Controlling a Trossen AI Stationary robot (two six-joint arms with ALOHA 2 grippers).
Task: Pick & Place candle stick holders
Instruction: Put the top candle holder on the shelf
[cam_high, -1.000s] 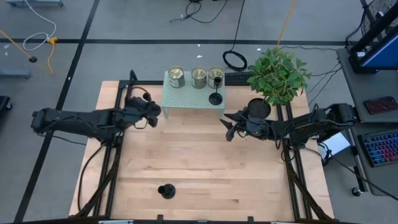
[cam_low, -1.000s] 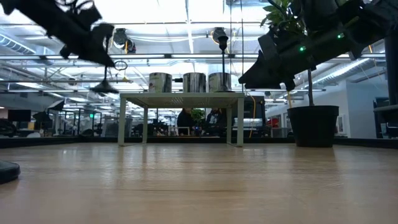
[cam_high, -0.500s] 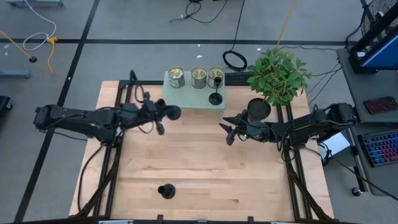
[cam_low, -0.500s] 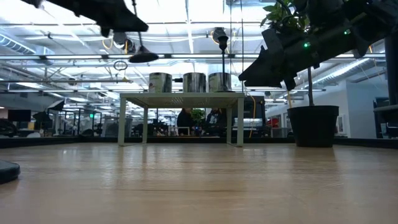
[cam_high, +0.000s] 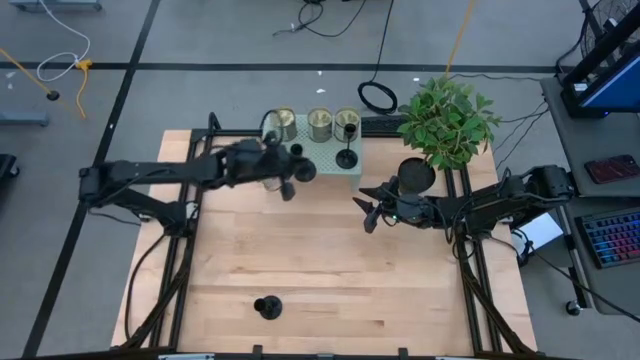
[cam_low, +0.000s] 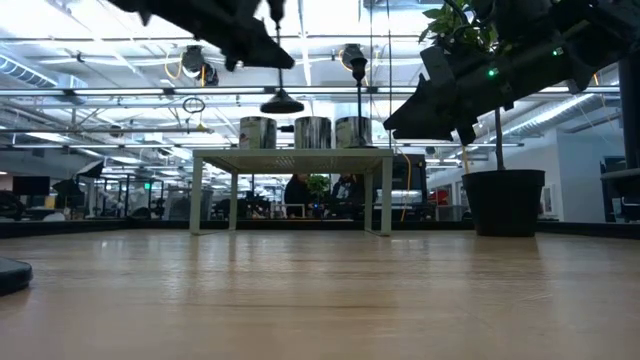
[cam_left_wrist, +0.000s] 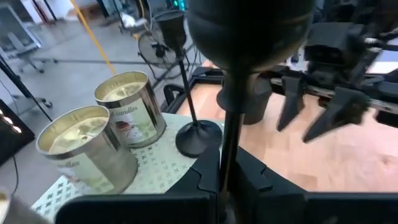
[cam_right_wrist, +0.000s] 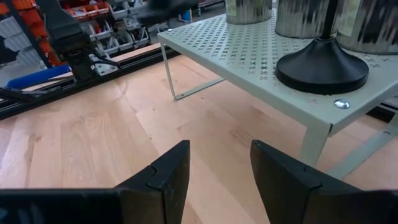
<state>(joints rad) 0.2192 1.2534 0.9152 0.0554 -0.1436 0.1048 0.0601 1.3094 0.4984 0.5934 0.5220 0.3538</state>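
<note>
My left gripper (cam_high: 288, 176) is shut on a black candle stick holder (cam_high: 303, 170), held in the air over the near part of the pale green perforated shelf (cam_high: 325, 160). A second holder (cam_high: 347, 158) stands by its round base on the shelf's right part, in front of three pale gold cans (cam_high: 320, 122). A third holder (cam_high: 267, 307) stands on the table near its front edge. My right gripper (cam_high: 368, 212) is open and empty, in the air to the right of the shelf, near the plant pot. My left gripper pinches the holder's thin stem (cam_left_wrist: 229, 146) between its two fingers (cam_left_wrist: 200, 180). The round base (cam_left_wrist: 249, 28) hangs below the fingers. In the low view the holder hangs upright, base (cam_low: 282, 103) down, clear above the shelf top (cam_low: 290, 153).
A potted plant (cam_high: 445, 120) with its dark pot (cam_high: 417, 172) stands at the table's far right, close behind my right gripper. The shelf (cam_right_wrist: 249, 50) stands on thin legs at the table's far edge. Bare wooden table (cam_high: 330, 270) lies between the shelf and the front holder.
My left gripper has carried the holder toward the table's right edge and a little toward its far edge, from left of the shelf to over it. The holder has risen and stays base down. My right gripper has kept its place, open.
</note>
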